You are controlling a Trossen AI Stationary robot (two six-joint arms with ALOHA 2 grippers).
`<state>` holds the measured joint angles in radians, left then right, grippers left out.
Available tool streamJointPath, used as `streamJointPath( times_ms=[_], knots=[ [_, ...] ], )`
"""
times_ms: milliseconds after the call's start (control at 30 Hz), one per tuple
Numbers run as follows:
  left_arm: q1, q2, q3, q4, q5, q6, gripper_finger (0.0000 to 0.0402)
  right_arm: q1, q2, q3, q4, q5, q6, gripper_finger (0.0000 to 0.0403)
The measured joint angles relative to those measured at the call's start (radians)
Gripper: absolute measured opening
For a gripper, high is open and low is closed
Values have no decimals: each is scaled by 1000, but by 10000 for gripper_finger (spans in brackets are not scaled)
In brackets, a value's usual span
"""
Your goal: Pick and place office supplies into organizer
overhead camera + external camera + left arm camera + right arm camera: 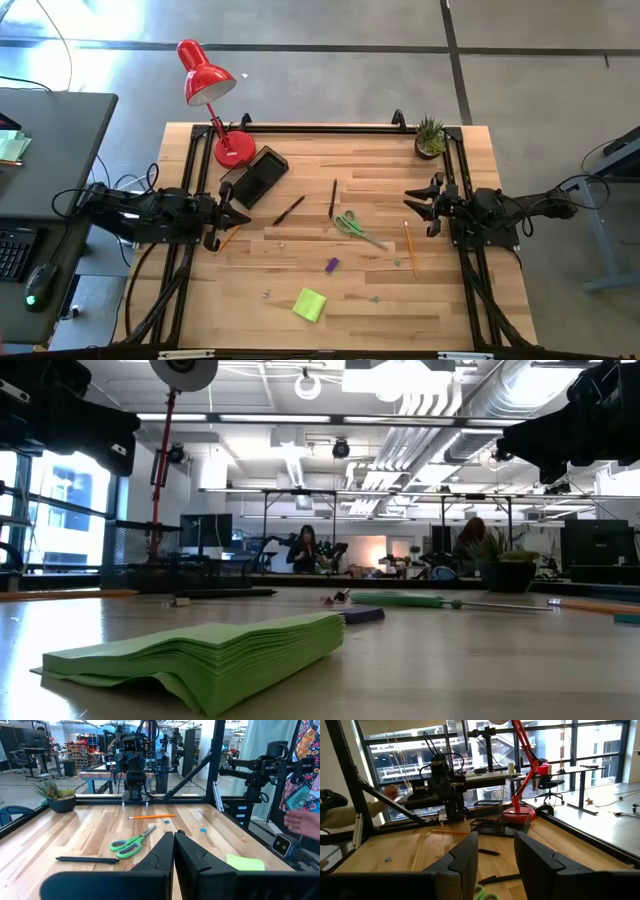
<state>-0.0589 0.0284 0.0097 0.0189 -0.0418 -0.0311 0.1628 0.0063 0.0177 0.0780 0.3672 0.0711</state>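
Observation:
My left gripper [236,215] hovers shut at the table's left edge, next to the black organizer [258,178], which stands in front of the red lamp's base. My right gripper [419,205] hovers open at the right edge. Between them, flat on the wood, lie the green-handled scissors [355,225], two dark pens [289,210] [333,197], an orange pencil [409,247], a purple piece [331,265], the lime sticky-note pad [310,304] and tiny clips [267,294]. A second pencil [228,238] lies by the left gripper. In the left wrist view the shut fingers [173,845] point at the scissors [131,843].
The red desk lamp [207,75] leans over the far left corner, its base [233,148] beside the organizer. A small potted plant [431,138] stands at the far right corner. A black frame rims the table [300,128]. A person's hand [302,822] shows beyond the table's near edge.

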Motion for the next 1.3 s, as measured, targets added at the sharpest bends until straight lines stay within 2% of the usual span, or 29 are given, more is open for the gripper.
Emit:
streamJointPath(
  times_ms=[400,700,1200,1300],
  knots=[
    [0,0,0,0,0,0,1,0,0,0,-1,0,-3,122],
    [0,0,0,0,0,0,1,0,0,0,-11,22,-80,122],
    [0,0,0,0,0,0,1,0,0,0,-18,19,-72,122],
    [0,0,0,0,0,0,1,0,0,0,5,26,-141,122]
  ],
)
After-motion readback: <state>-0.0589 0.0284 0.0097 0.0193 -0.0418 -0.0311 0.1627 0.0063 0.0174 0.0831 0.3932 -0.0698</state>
